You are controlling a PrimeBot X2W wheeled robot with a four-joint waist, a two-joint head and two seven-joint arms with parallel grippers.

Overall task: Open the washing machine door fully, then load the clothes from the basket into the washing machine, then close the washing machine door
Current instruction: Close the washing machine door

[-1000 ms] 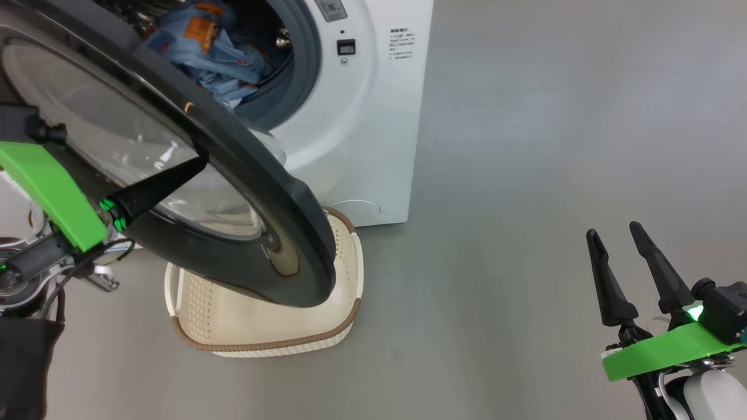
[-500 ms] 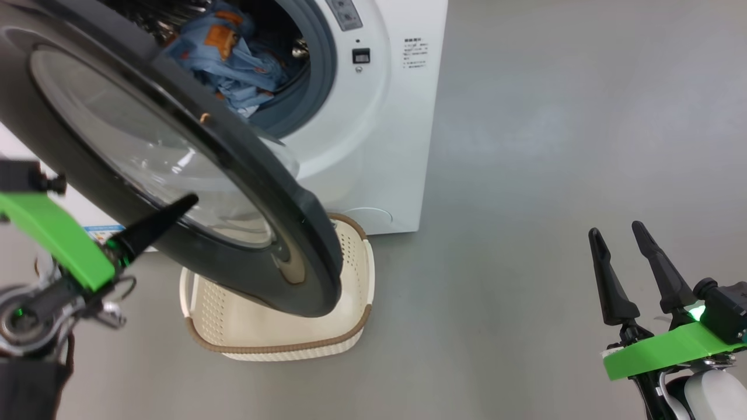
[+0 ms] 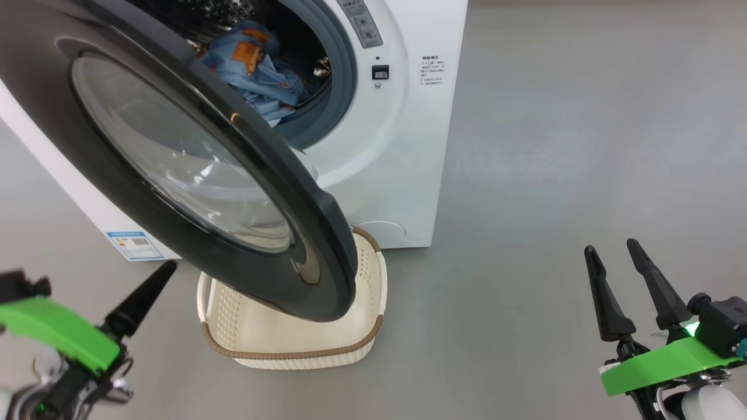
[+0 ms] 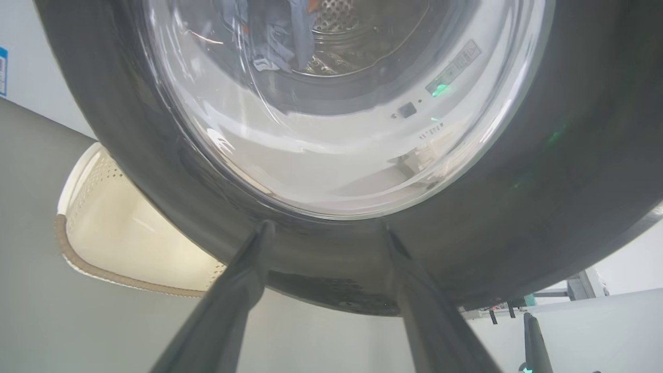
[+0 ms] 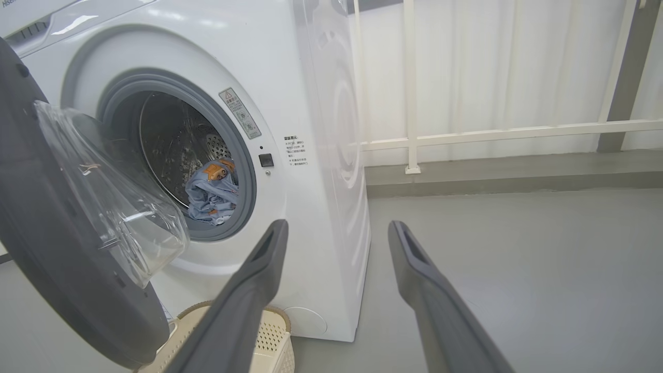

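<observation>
Its fingers (image 3: 604, 300) are tapered black, brackets (image 3: 653, 360) bright green, forearm (image 3: 707, 402) seemingly white.

The white washing machine (image 3: 408, 146) stands square on the grey floor (image 3: 554, 204), its round opening ringed by a grey seal (image 3: 344, 87). The door (image 3: 187, 163) is swung out on its hinge at the machine's left, partway open. Its wide glossy black rim frames a clear domed glass bowl that bulges back toward the opening. And there in the steel drum (image 5: 176, 150) are the clothes (image 3: 257, 76), a crumpled light-blue heap with orange-brown patches, low and just behind the seal. Down on the floor, right against the foot of the machine, sits the basket (image 3: 292, 354). It is cream with perforated walls and a brown woven rim, upright, its far half tucked under the door's lower edge.
</observation>
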